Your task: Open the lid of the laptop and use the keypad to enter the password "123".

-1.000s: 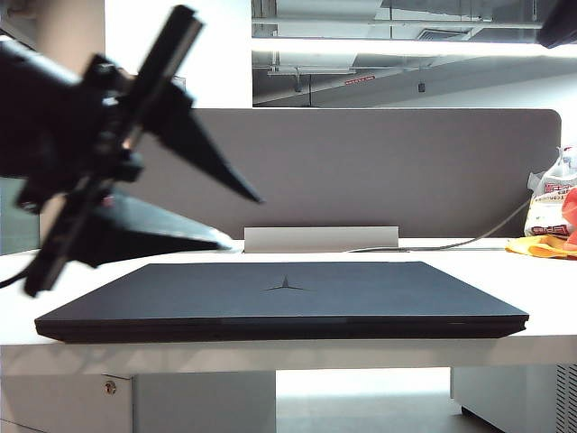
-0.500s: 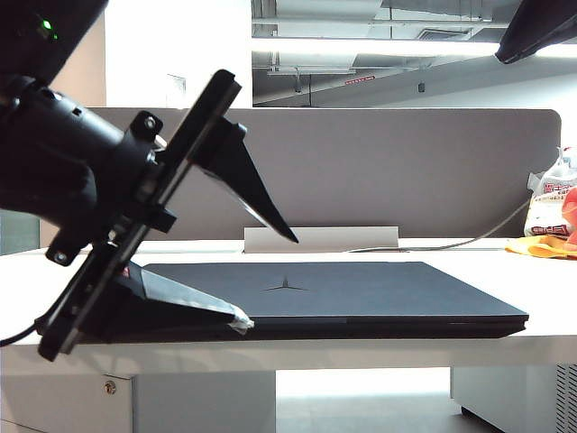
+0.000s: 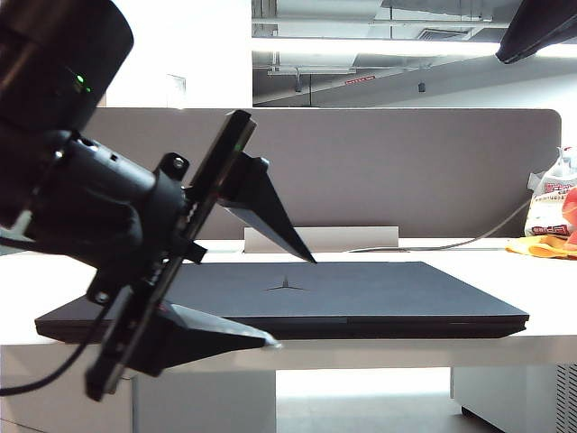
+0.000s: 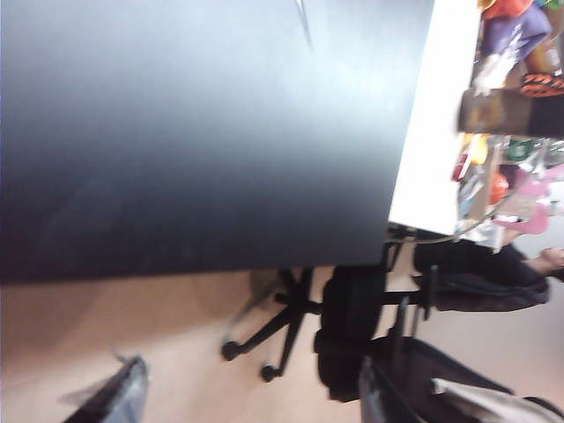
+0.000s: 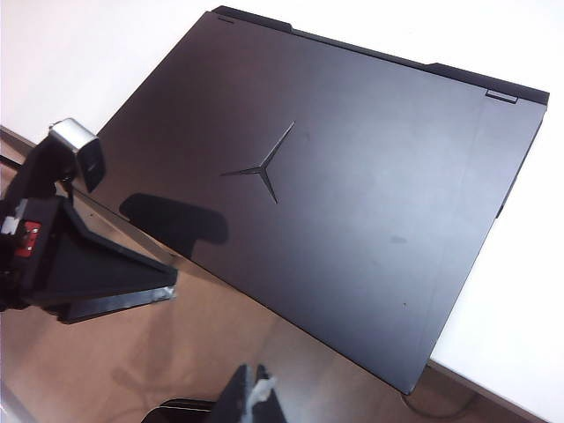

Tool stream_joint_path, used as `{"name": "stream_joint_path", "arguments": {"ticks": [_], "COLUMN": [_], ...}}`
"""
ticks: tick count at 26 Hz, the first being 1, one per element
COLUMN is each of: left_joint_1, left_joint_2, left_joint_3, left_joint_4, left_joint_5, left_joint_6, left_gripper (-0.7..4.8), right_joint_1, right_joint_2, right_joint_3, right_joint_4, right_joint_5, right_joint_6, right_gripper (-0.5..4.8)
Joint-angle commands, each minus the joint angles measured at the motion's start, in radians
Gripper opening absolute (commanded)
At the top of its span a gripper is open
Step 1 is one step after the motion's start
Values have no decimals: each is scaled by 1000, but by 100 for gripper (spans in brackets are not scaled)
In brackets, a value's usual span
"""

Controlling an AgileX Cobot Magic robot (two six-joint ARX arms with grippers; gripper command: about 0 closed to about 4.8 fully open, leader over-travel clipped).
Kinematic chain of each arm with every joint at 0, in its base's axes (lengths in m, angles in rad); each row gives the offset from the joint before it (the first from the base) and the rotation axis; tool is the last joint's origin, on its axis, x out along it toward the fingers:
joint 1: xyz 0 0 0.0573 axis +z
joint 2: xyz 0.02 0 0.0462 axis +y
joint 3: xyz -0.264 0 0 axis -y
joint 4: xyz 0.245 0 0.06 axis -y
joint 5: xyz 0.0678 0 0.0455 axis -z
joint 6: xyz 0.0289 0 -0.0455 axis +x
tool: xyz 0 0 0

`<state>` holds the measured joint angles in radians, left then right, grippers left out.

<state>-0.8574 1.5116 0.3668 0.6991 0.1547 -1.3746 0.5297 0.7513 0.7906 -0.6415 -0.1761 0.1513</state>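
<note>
Well, the left gripper (image 3: 293,302) gapes wide around the closed laptop's (image 3: 297,298) front edge — right gripper (image 5: 256,397) aloft, jaws unreadable.

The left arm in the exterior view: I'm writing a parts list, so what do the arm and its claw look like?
The matte-black left claw has two long wedge-shaped fingers on a flat black bar with visible screws. Its bulky black wrist housing shows a small green light, and a thin black cable hangs beneath.
</note>
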Motion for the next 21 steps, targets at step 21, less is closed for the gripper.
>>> {"name": "stream_joint_path", "arguments": {"ticks": [21], "left_joint_1": [4], "left_joint_2": [176], "left_joint_3": [107], "left_joint_4": [100], "left_joint_5": [-27], "left_joint_6": [-52], "left_gripper": [209], "right_joint_1": [0], "right_joint_2": [-2], "right_joint_3": [2], "right_joint_4": [10], "right_joint_5": [1], "right_joint_6": [-25], "right_gripper": [-9]}}
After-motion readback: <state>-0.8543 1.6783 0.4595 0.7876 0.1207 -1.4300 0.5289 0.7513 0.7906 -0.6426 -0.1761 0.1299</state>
